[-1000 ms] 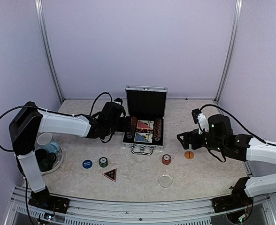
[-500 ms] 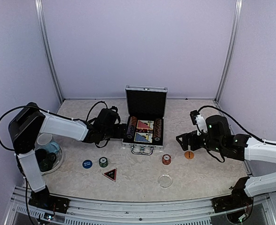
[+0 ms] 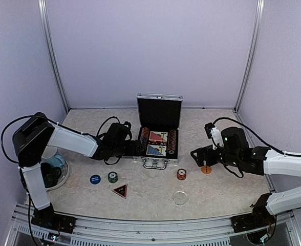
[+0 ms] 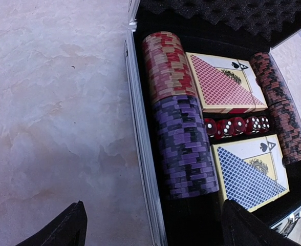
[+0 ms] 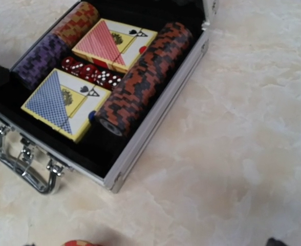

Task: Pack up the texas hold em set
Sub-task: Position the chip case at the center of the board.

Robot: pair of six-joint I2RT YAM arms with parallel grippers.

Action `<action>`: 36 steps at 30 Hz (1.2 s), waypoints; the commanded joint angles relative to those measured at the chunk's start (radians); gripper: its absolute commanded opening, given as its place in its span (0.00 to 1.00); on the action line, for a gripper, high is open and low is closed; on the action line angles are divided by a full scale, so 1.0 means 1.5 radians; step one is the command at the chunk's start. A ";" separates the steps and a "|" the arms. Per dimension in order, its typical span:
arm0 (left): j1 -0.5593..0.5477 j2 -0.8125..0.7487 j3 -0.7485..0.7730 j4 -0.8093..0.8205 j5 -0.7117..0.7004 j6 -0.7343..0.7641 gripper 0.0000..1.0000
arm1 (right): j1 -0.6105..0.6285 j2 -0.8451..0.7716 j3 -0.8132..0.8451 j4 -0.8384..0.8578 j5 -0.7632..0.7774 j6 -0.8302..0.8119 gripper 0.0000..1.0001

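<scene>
The silver briefcase (image 3: 156,155) stands open on the table, lid (image 3: 159,109) upright. In the left wrist view it holds a red-yellow chip row (image 4: 163,64), a purple chip row (image 4: 186,146), a dark red chip row (image 4: 278,107), a red deck (image 4: 224,82), a blue deck (image 4: 248,174) and red dice (image 4: 237,125). My left gripper (image 3: 137,147) is open and empty, its fingertips (image 4: 71,228) straddling the case's left wall. My right gripper (image 3: 195,155) is open and empty, right of the case (image 5: 155,133). An orange button (image 3: 206,169) and a red chip stack (image 3: 181,174) lie near it.
A blue button (image 3: 94,179), a green chip stack (image 3: 112,177) and a dark triangle marker (image 3: 120,191) lie at the front left. A clear round dish (image 3: 180,198) lies at the front centre. Cups on a clear plate (image 3: 61,179) stand at the far left.
My left gripper has lowered at the case's left wall. My right arm has lowered slightly.
</scene>
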 commanded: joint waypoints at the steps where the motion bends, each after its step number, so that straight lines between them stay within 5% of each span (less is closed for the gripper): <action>1: -0.005 0.011 0.001 0.019 0.012 -0.008 0.90 | 0.005 0.019 0.004 0.020 -0.017 0.001 0.97; 14: -0.007 0.070 0.021 -0.002 0.015 -0.026 0.90 | 0.018 0.158 0.035 0.048 -0.055 0.005 0.99; 36: -0.014 0.018 -0.009 0.007 -0.001 -0.012 0.90 | 0.021 0.015 0.048 0.006 -0.014 0.000 0.99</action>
